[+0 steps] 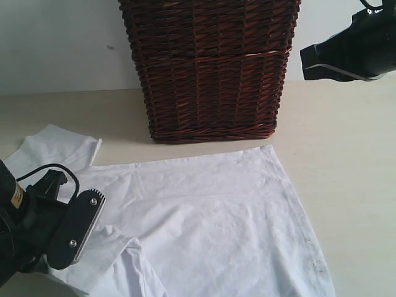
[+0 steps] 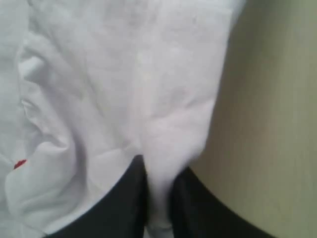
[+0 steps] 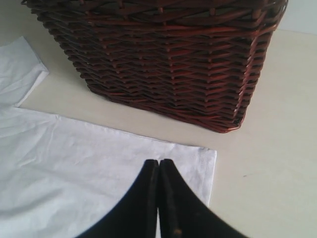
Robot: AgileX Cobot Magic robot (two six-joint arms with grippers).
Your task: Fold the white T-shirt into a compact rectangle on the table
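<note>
**A:** Outside camera first. How many things are on the desk (image 1: 346, 185)?

**B:** Two: one white T-shirt (image 1: 210, 223) and one dark wicker basket (image 1: 210, 68). The basket stands upright by the middle of the desk's far edge. The shirt lies spread out just in front of it and runs toward the near edge.

**A:** Sleeves?

**B:** I can count one sleeve (image 1: 59, 145) for certain, lying flat toward the left side of the desk. The cloth nearer the camera is too bunched to count more.

**A:** And arms?

**B:** Two. The left arm (image 1: 52, 232) is low at the near left of the desk, with its head down on the shirt's crumpled side. The right arm (image 1: 356, 46) hangs high toward the far right, touching nothing.

**A:** Left wrist camera?

**B:** The left jaws are slightly open around a raised fold of the white T-shirt (image 2: 124, 74). The cloth runs down between two dark fingers (image 2: 119, 208), with bare desk (image 2: 267, 124) beside the fold. One small red speck (image 2: 20, 163) shows on the cloth, but I cannot tell what it is.

**A:** Right wrist camera?

**B:** The right jaws are pressed together and hold nothing. They sit above one corner of the shirt (image 3: 74, 168). The single basket (image 3: 163, 54) stands beyond that hem, with a strip of bare desk (image 3: 267, 148) between them.
</note>
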